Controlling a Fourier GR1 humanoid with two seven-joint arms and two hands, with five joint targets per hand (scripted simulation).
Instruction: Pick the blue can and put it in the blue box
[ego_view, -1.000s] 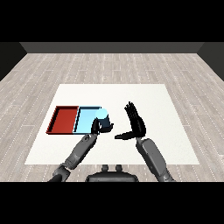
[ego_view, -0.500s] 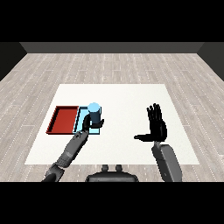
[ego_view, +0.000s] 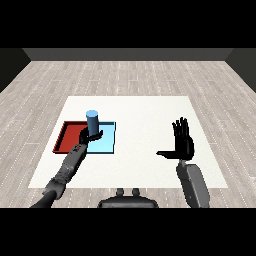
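Bright, even light on the table (ego_view: 150, 107); dim surroundings; no glare.

Table (ego_view: 150, 110): white top, smooth, matt, no grain or pattern; floor (ego_view: 130, 75): pale grey-brown planks with a wood-grain look, matt; blue can (ego_view: 92, 122): smooth wall, even blue, soft sheen, lighter flat top, material cannot be told; red tray (ego_view: 65, 136): smooth, plain, plastic-like, matt; light blue tray (ego_view: 107, 140): same smooth, plastic-like finish, matt; left hand (ego_view: 90, 136): black, smooth, hard-looking, faint gloss; right hand (ego_view: 183, 142): black, same finish, fingers (ego_view: 179, 126) slightly shiny; forearms (ego_view: 192, 182): grey shell, smooth, satin, metal or plastic cannot be told.
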